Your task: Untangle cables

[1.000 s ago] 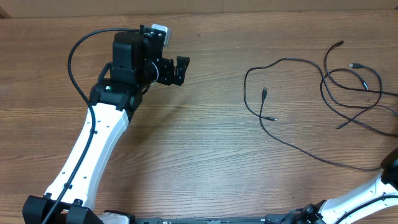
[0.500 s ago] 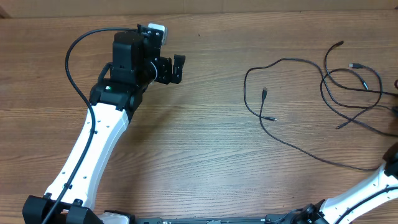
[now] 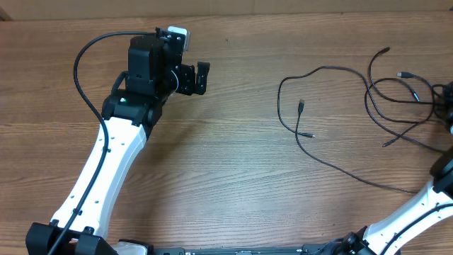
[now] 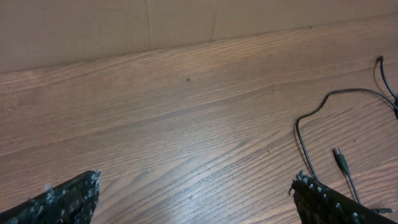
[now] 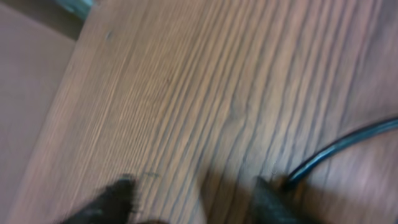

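Overhead, cables (image 3: 333, 69): thin black cords in loose loops on the right half of the wooden table (image 3: 233, 156), crossing each other near its right edge
Left gripper (image 3: 204, 79): jaws wide apart, holding nothing, well apart from the cords
Right gripper (image 5: 196, 202): blurred wrist view; fingertips (image 5: 118, 196) stand apart, bare wood between, one cord (image 5: 342, 144) meeting the other tip

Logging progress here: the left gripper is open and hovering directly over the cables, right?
Not quite. The left gripper is open, but it hovers over bare table, well apart from the cables, which lie over on the right side. The overhead view shows this.
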`<state>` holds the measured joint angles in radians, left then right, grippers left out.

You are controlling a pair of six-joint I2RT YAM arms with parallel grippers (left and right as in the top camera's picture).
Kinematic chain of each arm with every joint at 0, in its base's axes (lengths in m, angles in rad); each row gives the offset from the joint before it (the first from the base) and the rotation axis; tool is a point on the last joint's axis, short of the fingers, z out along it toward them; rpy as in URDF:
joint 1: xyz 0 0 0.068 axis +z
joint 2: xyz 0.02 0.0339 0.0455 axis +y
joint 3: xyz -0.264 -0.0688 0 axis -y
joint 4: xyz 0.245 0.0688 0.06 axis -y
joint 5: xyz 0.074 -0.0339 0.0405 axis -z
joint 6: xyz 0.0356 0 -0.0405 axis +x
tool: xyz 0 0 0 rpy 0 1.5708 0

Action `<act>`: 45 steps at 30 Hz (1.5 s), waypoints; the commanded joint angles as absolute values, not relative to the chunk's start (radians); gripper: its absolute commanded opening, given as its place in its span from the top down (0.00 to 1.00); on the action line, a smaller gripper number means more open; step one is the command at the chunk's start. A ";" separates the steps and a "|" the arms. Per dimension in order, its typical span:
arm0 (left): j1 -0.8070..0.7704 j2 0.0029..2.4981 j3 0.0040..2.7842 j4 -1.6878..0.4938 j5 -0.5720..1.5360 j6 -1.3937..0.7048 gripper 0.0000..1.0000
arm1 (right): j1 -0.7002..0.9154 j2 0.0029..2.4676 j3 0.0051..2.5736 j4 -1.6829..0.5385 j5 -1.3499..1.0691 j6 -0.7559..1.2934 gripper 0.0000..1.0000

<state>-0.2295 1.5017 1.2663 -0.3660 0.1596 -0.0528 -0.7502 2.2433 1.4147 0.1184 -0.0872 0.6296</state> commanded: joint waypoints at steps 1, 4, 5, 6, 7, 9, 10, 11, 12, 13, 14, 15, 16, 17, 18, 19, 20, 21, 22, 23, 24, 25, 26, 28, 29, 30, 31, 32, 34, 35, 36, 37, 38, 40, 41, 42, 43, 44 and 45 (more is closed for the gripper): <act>-0.235 1.503 1.270 -0.361 0.149 -0.046 0.01 | -0.744 2.256 1.435 0.114 -0.069 0.601 0.75; -0.235 1.503 1.270 -0.361 0.149 -0.049 0.00 | -0.743 2.256 1.435 0.109 -0.071 0.601 0.84; -0.235 1.503 1.270 -0.361 0.149 -0.049 0.00 | -0.743 2.256 1.435 0.109 -0.073 0.601 0.84; -0.235 1.503 1.270 -0.361 0.149 -0.049 0.00 | -0.743 2.256 1.435 0.110 -0.075 0.601 0.83; -0.235 1.503 1.270 -0.361 0.149 -0.049 0.01 | -0.743 2.256 1.436 0.110 -0.083 0.600 0.80; -0.235 1.503 1.270 -0.361 0.147 -0.049 0.00 | -0.743 2.255 1.436 0.111 -0.122 0.600 0.39; -0.235 1.503 1.270 -0.361 0.146 -0.049 0.01 | -0.743 2.255 1.436 0.111 -0.146 0.600 0.21; -0.235 1.503 1.270 -0.361 0.146 -0.049 0.00 | -0.743 2.255 1.438 0.111 -0.177 0.592 0.12; -0.235 1.503 1.270 -0.361 0.146 -0.049 0.00 | -0.743 2.255 1.442 0.111 -0.208 0.576 0.02; -0.235 1.503 1.270 -0.361 0.146 -0.049 0.00 | -0.743 2.254 1.448 0.111 -0.247 0.550 0.00; -0.235 1.503 1.270 -0.361 0.145 -0.049 0.00 | -0.743 2.254 1.456 0.110 -0.284 0.519 0.00; -0.235 1.503 1.270 -0.361 0.145 -0.049 0.01 | -0.741 2.253 1.465 0.110 -0.328 0.478 0.00; -0.235 1.503 1.270 -0.361 0.143 -0.049 0.00 | -0.741 2.250 1.476 0.104 -0.363 0.434 0.00; -0.235 1.503 1.270 -0.361 0.134 -0.049 0.00 | -0.739 2.245 1.490 0.087 -0.383 0.398 0.00; -0.235 1.503 1.270 -0.361 0.121 -0.049 0.01 | -0.738 2.240 1.508 0.059 -0.388 0.368 0.00; -0.235 1.503 1.270 -0.361 0.118 -0.049 0.00 | -0.738 2.234 1.527 0.027 -0.387 0.338 0.00; -0.235 1.503 1.270 -0.360 0.116 -0.049 0.00 | -0.739 2.228 1.558 -0.023 -0.387 0.286 0.00; -0.235 1.503 1.270 -0.358 0.113 -0.049 0.00 | -0.739 2.224 1.584 -0.066 -0.383 0.245 0.00; -0.235 1.503 1.270 -0.358 0.107 -0.049 0.00 | -0.739 2.221 1.618 -0.121 -0.366 0.196 0.00; -0.235 1.504 1.270 -0.358 0.094 -0.049 0.00 | -0.739 2.218 1.655 -0.178 -0.339 0.150 0.00; -0.235 1.504 1.270 -0.358 0.080 -0.049 0.01 | -0.737 2.218 1.710 -0.263 -0.298 0.083 0.00; -0.235 1.504 1.270 -0.358 0.070 -0.049 0.00 | -0.736 2.218 1.748 -0.320 -0.273 0.038 0.00; -0.235 1.504 1.270 -0.358 0.067 -0.049 0.00 | -0.733 2.218 1.787 -0.381 -0.250 -0.014 0.01; -0.235 1.504 1.270 -0.357 0.067 -0.049 0.00 | -0.726 2.218 1.839 -0.460 -0.233 -0.088 0.00; -0.235 1.504 1.270 -0.358 0.067 -0.049 0.01 | -0.721 2.218 1.866 -0.502 -0.232 -0.133 0.00; -0.235 1.504 1.270 -0.358 0.067 -0.049 0.01 | -0.715 2.218 1.888 -0.540 -0.229 -0.173 0.01; -0.235 1.504 1.270 -0.357 0.067 -0.049 0.01 | -0.709 2.218 1.906 -0.573 -0.219 -0.204 0.00; -0.235 1.504 1.270 -0.357 0.067 -0.049 0.00 | -0.703 2.218 1.918 -0.598 -0.197 -0.230 0.00; -0.235 1.504 1.270 -0.358 0.067 -0.049 0.01 | -0.694 2.218 1.922 -0.632 -0.136 -0.273 0.00; -0.235 1.504 1.270 -0.358 0.067 -0.049 0.00 | -0.690 2.218 1.922 -0.652 -0.105 -0.296 0.00; -0.235 1.504 1.270 -0.358 0.067 -0.049 0.00 | -0.688 2.220 1.922 -0.672 -0.091 -0.315 0.00; -0.235 1.504 1.270 -0.358 0.067 -0.049 0.01 | -0.688 2.222 1.922 -0.701 -0.087 -0.344 0.00; -0.235 1.504 1.270 -0.358 0.067 -0.049 0.00 | -0.688 2.224 1.922 -0.727 -0.087 -0.370 0.00; -0.235 1.504 1.270 -0.358 0.067 -0.049 0.00 | -0.688 2.224 1.922 -0.767 -0.087 -0.399 0.00; -0.235 1.504 1.270 -0.358 0.067 -0.049 0.00 | -0.688 2.224 1.922 -0.782 -0.085 -0.410 0.00; -0.235 1.504 1.270 -0.358 0.067 -0.049 0.00 | -0.688 2.224 1.922 -0.802 -0.076 -0.426 0.00; -0.235 1.504 1.270 -0.358 0.067 -0.049 0.00 | -0.688 2.224 1.922 -0.812 -0.056 -0.426 0.00; -0.235 1.504 1.270 -0.358 0.067 -0.049 0.00 | -0.688 2.224 1.922 -0.824 -0.028 -0.425 0.00; -0.235 1.504 1.270 -0.358 0.067 -0.049 0.00 | -0.688 2.224 1.922 -0.831 -0.005 -0.425 0.00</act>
<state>-0.2295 1.5017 1.2663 -0.3656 0.0769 -0.0528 -0.6838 2.2482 1.9018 -0.8207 -0.0868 -0.3683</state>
